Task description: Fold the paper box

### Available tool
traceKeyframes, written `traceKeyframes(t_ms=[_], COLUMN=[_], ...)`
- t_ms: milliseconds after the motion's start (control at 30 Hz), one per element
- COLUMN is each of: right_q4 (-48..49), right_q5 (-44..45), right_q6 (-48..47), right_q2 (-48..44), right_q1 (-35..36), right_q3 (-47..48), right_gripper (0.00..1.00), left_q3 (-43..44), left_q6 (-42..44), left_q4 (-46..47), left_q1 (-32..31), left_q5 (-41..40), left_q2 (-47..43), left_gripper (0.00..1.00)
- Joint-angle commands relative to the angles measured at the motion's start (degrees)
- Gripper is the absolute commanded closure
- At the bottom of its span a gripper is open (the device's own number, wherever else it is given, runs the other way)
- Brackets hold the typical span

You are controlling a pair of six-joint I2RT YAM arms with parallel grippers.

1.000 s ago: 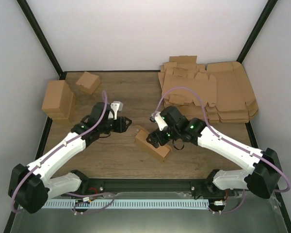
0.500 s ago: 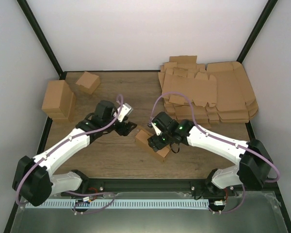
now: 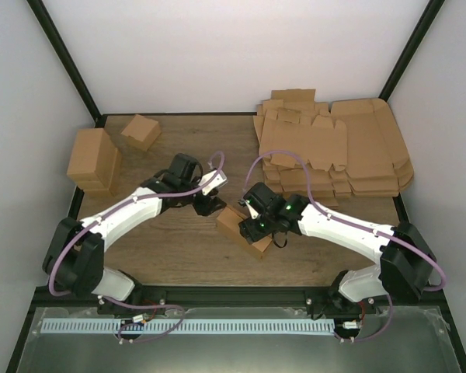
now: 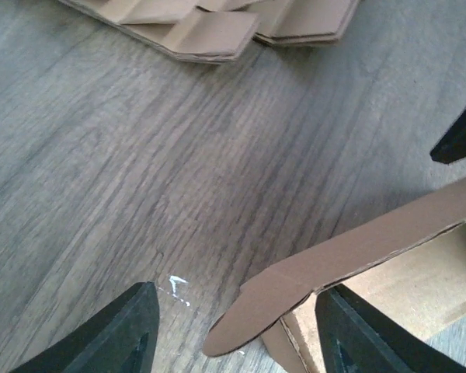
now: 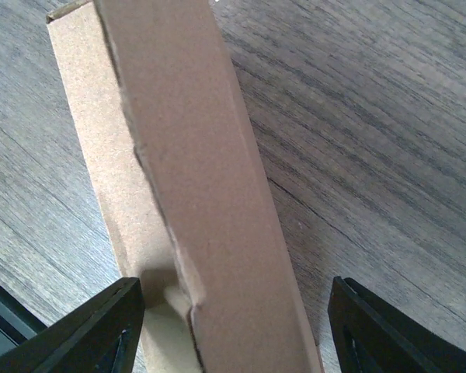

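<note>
Box: the brown cardboard box [image 3: 234, 227] lies on the table [image 3: 179, 252], near its front edge and about midway between the two arms, set at an angle to that edge.
Box state: partly folded; one long panel stands up along its length in the right wrist view [image 5: 202, 155], and the open inside shows at one end in the left wrist view [image 4: 396, 280].
Flap: a rounded flap [image 4: 283, 291] sticks out from the box end, lifted off the table.
Left gripper: the left gripper [image 3: 210, 203] is at the box's far-left end with its jaws open; the flap lies between the fingers [image 4: 132, 330], and no grip on it shows.
Right gripper: the right gripper [image 3: 258, 230] is over the box with its jaws wide apart, astride it. One finger [image 5: 109, 330] is just beside the box wall and the other is close to the opposite side. Nothing is clamped.
Stack: flat cardboard sheets [image 3: 334, 151] are piled at the far right of the table.
Folded boxes: two finished ones [image 3: 93, 159] [image 3: 140, 131] sit at the far left.
</note>
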Motion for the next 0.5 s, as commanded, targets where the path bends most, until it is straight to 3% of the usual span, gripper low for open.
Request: traceKeyframes(t_ms=[0,100,233,467], right_q4=[0.97,0.97,1.01,0.99], right_q5=[0.70,0.75,0.50,0.66], right_q6=[0.98,1.04,1.31,1.57], right_q2=[0.37,0.32,0.63,0.97], right_q1=[0.33,0.33,0.29,0.33], right_q3=[0.13,-0.03,-0.02,0.03], right_gripper=[0.32,0.33,0.33,0.35], left_q3=[2.51,3.37,3.87,4.76], left_q6=[4.21,4.60,3.06,-5.87], left_q4=[-2.50,-4.05,-4.86,-6.95], left_q1=[0.19,0.19,0.11,-0.28], left_q5=[4.90,5.81,6.28,5.96], left_q2=[2.25,3.04,2.54,2.10], left_gripper=[0.47,0.59,0.67,0.85])
